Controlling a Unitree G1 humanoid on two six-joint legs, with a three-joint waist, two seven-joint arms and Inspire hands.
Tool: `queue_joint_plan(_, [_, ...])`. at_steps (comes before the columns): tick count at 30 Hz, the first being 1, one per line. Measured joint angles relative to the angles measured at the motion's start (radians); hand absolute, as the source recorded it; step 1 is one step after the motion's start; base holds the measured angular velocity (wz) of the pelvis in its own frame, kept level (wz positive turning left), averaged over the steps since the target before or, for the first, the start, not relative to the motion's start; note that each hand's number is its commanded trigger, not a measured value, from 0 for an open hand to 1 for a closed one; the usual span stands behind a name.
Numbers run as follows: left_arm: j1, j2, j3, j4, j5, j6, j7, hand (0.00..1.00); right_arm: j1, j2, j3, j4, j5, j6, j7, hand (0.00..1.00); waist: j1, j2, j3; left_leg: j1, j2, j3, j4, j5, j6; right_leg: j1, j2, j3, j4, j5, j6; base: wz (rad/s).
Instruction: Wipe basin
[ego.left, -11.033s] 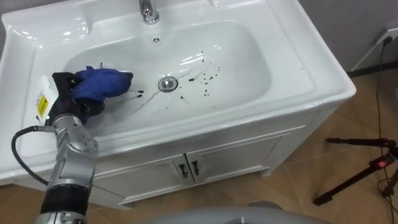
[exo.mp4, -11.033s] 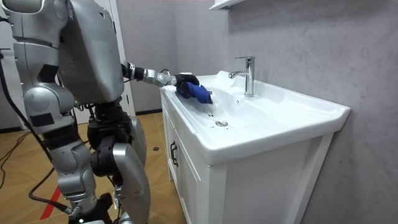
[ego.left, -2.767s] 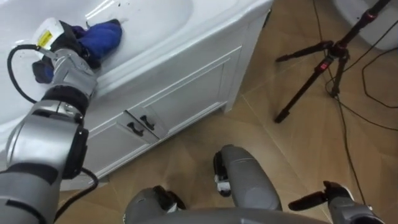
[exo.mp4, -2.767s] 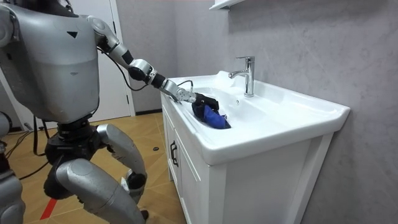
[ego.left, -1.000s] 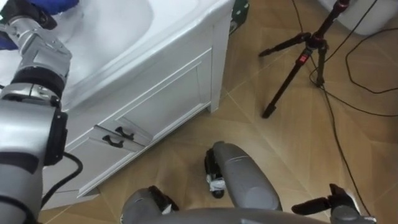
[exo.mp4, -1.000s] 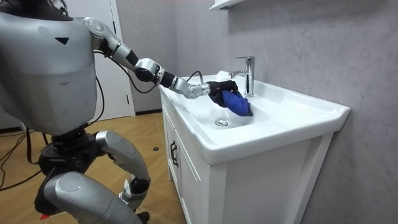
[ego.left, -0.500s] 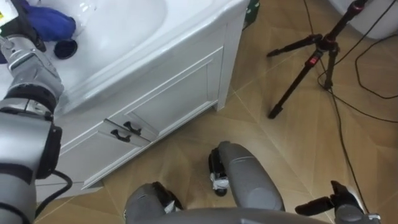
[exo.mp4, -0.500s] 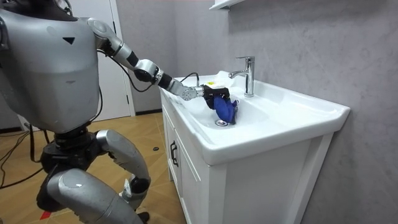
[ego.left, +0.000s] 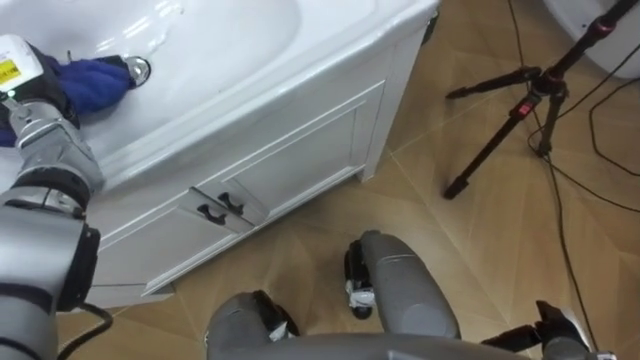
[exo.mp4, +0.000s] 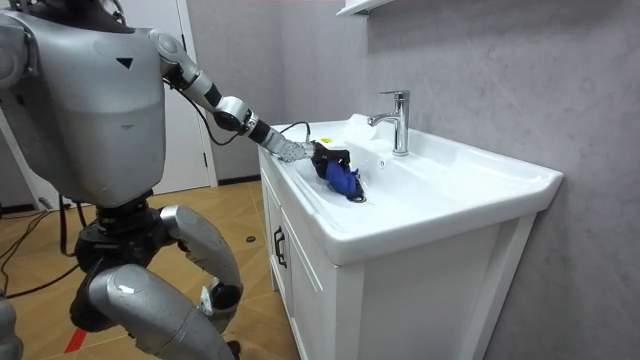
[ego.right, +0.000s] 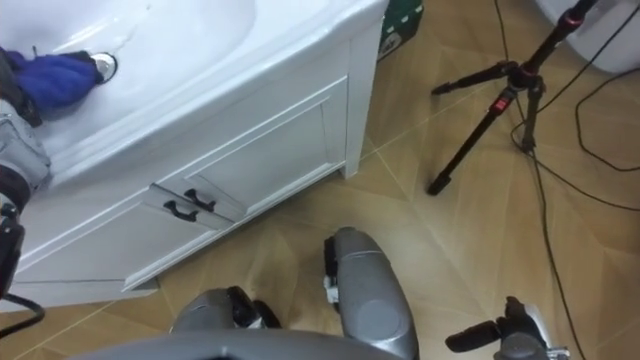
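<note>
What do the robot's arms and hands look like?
The left arm is grey, in rounded segments, with a black band higher up and a black cable at the wrist. The left hand is black with a white and yellow tag; the right hand is black.

From where I stand, the basin (exo.mp4: 470, 175) is a glossy white rectangular sink with a broad flat rim and a smooth, rounded bowl. A chrome drain ring (ego.left: 137, 68) sits at the bottom of the bowl. The blue cloth (ego.left: 90, 78) is bunched into a crumpled wad down in the bowl. Its upper end is clutched in the robot's left hand (exo.mp4: 325, 155), and its lower tip rests on the bowl's floor, right up against the drain ring.
</note>
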Motion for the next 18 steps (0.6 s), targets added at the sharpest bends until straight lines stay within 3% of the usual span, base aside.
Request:
queue_joint_plan(6, [0.014, 0.0, 0.021, 0.0, 0.027, 0.0, -0.004, 1.0, 0.007, 0.005, 0.0, 0.0, 0.0, 0.0, 0.01, 0.0, 0.027, -0.002, -0.0005, 0.026, 0.003, 0.002, -0.034, 0.004, -0.003, 0.033, 0.013, -0.009, -0.05, 0.018, 0.004, -0.04])
queue_joint_plan(14, [0.041, 0.0, 0.031, -0.001, 0.029, -0.009, 0.0, 1.0, 0.005, 0.005, -0.001, 0.002, -0.016, -0.007, 0.015, 0.0, 0.03, 0.001, -0.0019, 0.06, -0.005, 0.002, -0.057, 0.004, -0.004, 0.069, 0.004, -0.022, -0.074, 0.017, 0.012, 0.0])
queue_joint_plan(18, [0.08, 0.0, 0.034, -0.018, 0.066, -0.021, -0.001, 1.0, 0.008, 0.005, -0.002, 0.02, -0.078, -0.006, 0.015, 0.0, 0.029, 0.012, -0.0092, 0.09, -0.014, 0.001, -0.087, 0.005, -0.003, 0.105, 0.003, -0.03, -0.102, 0.019, 0.02, 0.02])
